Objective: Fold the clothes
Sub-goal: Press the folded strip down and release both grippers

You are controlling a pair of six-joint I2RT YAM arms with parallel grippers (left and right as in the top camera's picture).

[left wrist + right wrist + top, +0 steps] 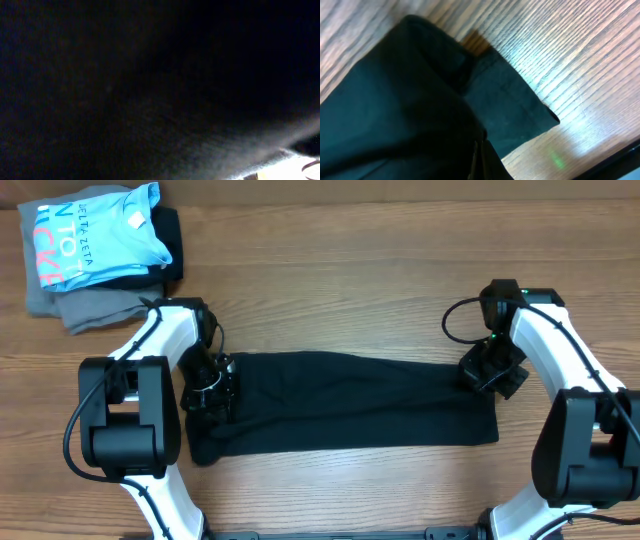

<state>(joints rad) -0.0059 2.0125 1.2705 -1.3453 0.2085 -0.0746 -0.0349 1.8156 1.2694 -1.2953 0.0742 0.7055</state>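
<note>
Black T-shirt (340, 405) lies as a long folded band across the wooden table (350, 290), left gripper (208, 385) on its left end, right gripper (490, 370) at its right. Left wrist: only dark cloth. Right wrist: hemmed cloth on wood. Both grippers are shut.

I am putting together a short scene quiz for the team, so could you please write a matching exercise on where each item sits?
Things:
1. black T-shirt
2. light-blue shirt
3. grey garment
4. right fingers

Places:
a. at the right end of the black cloth
b. laid out in a long band across the middle of the table
c. on top of the pile at the far left corner
d. low in that pile, under the lettered shirt

Pairs: 1-b, 2-c, 3-d, 4-a
</note>
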